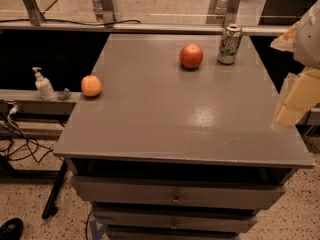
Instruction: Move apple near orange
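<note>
Grey drawer cabinet (175,129) seen from above, flat top filling most of the view. Cream-coloured gripper (289,109) at the right edge, over the cabinet's right side, well apart from every item; wide open. Soda can (229,44) upright near the far right corner. Red apple (191,56) just left of the can, near the far edge. Pump bottle (44,85) on a ledge beyond the left side. Small orange (91,86) at the top's left edge, well apart from the apple.

apple (191,56): red, far centre | orange (91,85): left edge | gripper (289,113): right edge
</note>
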Controlling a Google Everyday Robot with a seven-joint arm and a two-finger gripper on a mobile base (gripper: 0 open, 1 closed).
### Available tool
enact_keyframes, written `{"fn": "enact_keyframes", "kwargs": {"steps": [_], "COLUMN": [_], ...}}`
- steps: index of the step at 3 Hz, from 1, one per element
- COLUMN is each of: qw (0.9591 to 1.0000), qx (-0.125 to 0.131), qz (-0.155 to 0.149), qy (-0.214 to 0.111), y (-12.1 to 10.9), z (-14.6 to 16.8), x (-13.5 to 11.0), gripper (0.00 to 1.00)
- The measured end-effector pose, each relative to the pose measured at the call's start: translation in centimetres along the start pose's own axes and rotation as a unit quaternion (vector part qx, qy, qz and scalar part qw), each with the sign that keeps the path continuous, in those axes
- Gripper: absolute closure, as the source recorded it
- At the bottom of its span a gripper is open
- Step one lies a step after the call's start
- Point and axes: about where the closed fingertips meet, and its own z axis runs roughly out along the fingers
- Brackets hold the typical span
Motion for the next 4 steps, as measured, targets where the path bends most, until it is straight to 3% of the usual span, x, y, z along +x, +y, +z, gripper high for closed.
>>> {"fn": "enact_keyframes", "kwargs": {"steps": [1,2,4], "qw": [0.9991,0.9954,0.979], "qx": [0.001,0.017,0.046], "qz": [0.014,0.03,0.092], "qy": [-0.04,-0.09,-0.176], "y": [-1.0,-3.6,-11.6], "z": [3.4,8.1,17.2], "x": [-1.3,-3.8,-8.9], "gripper": [0.0,0.0,0.0]}}
